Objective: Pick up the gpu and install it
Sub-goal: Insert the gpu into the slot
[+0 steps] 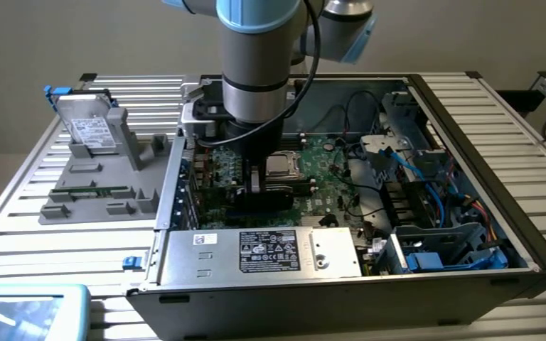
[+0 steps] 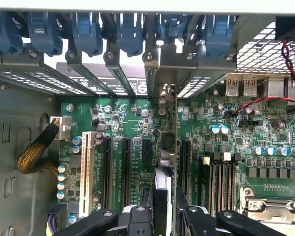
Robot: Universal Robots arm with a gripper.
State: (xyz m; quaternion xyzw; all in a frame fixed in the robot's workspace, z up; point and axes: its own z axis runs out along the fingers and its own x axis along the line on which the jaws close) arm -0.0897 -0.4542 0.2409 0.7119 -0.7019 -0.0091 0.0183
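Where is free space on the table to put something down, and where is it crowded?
Free: slatted table between the grey tray and the near edge; also the strip right of the case. Crowded: inside the case, where the gripper holds the gpu over the slots, among cables.

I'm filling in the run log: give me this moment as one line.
gripper: shut on gpu | gpu: edge-on, upright above motherboard slots | place: inside computer case | hard drive: in grey holder outside case
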